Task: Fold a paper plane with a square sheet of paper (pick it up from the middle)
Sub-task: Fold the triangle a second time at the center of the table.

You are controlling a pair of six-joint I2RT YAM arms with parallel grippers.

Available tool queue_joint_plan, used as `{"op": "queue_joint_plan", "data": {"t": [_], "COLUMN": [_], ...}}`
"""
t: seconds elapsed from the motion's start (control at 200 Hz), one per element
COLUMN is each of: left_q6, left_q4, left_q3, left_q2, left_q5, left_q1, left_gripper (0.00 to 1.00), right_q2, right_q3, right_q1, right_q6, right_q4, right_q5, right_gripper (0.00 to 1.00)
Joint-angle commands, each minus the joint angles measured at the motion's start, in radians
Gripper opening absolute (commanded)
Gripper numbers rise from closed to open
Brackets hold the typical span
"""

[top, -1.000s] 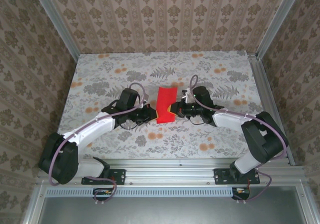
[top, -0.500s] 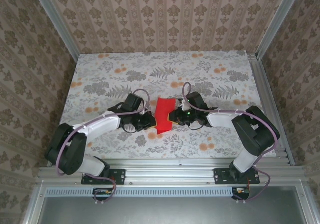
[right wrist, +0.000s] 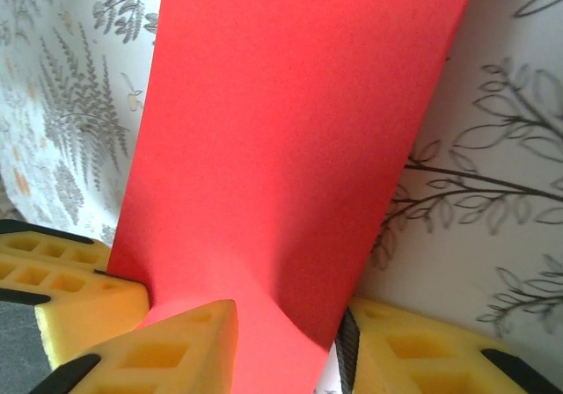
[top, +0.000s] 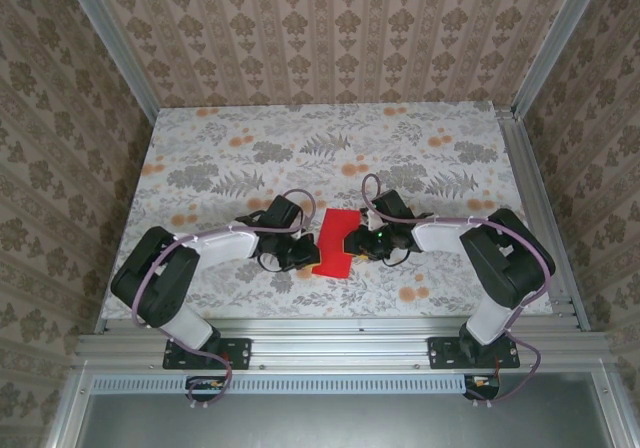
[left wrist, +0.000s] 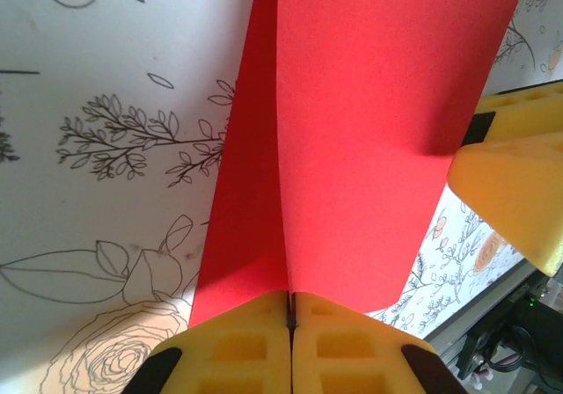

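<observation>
Right hand (right wrist: 290, 352) has just parted its jaws, loosening the doubled square sheet of paper (top: 337, 256), now lowered midway along the bench's (top: 250, 138) near edge. Left hand (left wrist: 290, 322) stays clamped on it, so creasing seems next.

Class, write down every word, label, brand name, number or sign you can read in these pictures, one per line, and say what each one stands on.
None: no writing, number or sign can be read in any of these pictures.
The square sheet of paper is plain red, with nothing printed on it.
The table cover carries only flower and leaf drawings.
The walls carry only a repeating ornament pattern.
</observation>
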Motion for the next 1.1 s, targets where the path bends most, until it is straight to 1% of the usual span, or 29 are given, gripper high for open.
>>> {"op": "queue_joint_plan", "data": {"t": [0.0,0.13,0.27,0.39,0.505,0.655,0.735,0.875,1.095], "left_q6": [-0.014,-0.025,-0.037,-0.049,-0.053,-0.053,-0.053,-0.048,-0.047], "left_q4": [0.021,0.023,0.031,0.046,0.047,0.044,0.042,0.031,0.034], "left_q3": [0.040,0.047,0.048,0.052,0.070,0.079,0.084,0.093,0.106], "left_q2": [0.013,0.027,0.040,0.050,0.066,0.076,0.079,0.078,0.088], "left_q5": [-0.026,-0.036,-0.042,-0.044,-0.043,-0.047,-0.045,-0.048,-0.044], "left_q1": [-0.015,-0.028,-0.036,-0.045,-0.056,-0.065,-0.066,-0.068,-0.069], "left_gripper": [0.07,0.07,0.07,0.07,0.08,0.08,0.08,0.08,0.09], "right_q2": [-0.048,-0.107,-0.157,-0.169,-0.144,-0.087,-0.056,-0.022,0.009], "right_q3": [0.036,0.055,0.062,0.039,0.028,0.047,0.059,0.069,0.080], "right_q1": [-0.006,-0.011,-0.014,-0.014,-0.015,-0.021,-0.022,-0.028,-0.029], "right_q6": [-0.079,-0.119,-0.133,-0.105,-0.078,-0.080,-0.090,-0.108,-0.120], "right_q4": [-0.133,-0.233,-0.305,-0.247,-0.174,-0.147,-0.144,-0.146,-0.142], "right_q5": [0.073,0.141,0.196,0.172,0.147,0.152,0.159,0.176,0.172], "right_gripper": [0.40,0.42,0.43,0.42,0.36,0.27,0.23,0.19,0.16]}}
